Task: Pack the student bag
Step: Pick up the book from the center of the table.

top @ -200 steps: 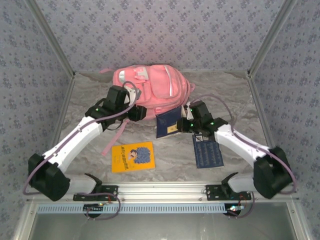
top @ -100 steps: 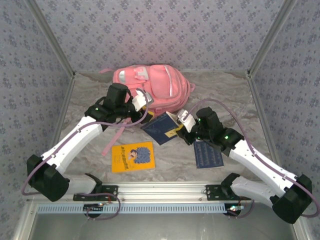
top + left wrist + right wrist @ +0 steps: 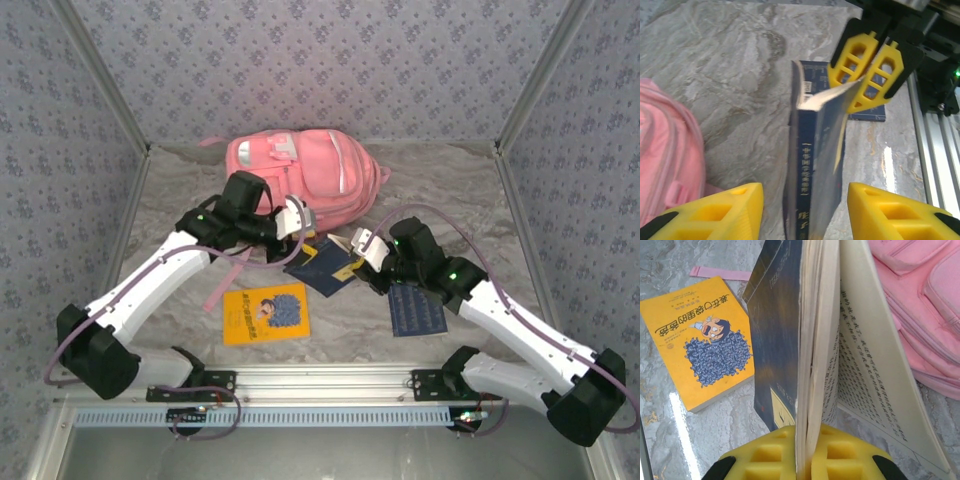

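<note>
Against a second ago: noted the right tool (image 3: 352,266) swung in and turned, carrying the dark blue softcover book (image 3: 320,265) higher over mid-tabletop. Noted the left tool (image 3: 303,238) brought off the near edge of the student bag (image 3: 310,172), a large soft pink fabric backpack, and down to the book. Found the right tool pressed together on the book's page block near one corner, with a cover and a printed leaf hanging loose beside it on the right wrist view. Found the left tool spread, one yellow finger (image 3: 725,212) on either side of the book's spine edge, apart from it on both sides, gripping nothing. Located the student bag lying at the back of the grey marbled tabletop (image 3: 450,190), just behind both tools. Judged progress as early: nothing visibly inside the bag, the book in the air, probably mid hand-over. Left to pack, by the look of it: a thin yellow paperback (image 3: 265,313) with a cartoon figure, flat on the near tabletop, and a flat dark blue booklet (image 3: 417,308) beside the right arm, both untouched. Could not tell whether any zip stands open. Could not read the cover text. Saw the pink strap (image 3: 220,285) partly hidden under the left arm.
</note>
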Motion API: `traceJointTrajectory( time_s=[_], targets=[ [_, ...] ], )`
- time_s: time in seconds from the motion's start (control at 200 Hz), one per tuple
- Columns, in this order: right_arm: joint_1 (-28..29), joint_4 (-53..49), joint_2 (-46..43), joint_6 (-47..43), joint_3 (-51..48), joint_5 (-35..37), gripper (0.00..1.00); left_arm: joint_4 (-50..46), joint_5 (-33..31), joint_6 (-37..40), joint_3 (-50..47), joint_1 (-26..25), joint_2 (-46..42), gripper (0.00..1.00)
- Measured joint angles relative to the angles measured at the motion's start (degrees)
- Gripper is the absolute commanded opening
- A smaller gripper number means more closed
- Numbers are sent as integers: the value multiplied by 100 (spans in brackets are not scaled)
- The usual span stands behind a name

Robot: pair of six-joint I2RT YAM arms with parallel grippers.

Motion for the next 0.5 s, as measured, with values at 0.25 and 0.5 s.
traceJointTrajectory(
  time_s=[0.25,0.5],
  targets=[
    [162,52,-162,-162,22,17,0,-160,7,146,122,-229,501,43],
    [240,83,-170,-214,22,205,1,-509,15,404,472,-393,859,0]
  ],
)
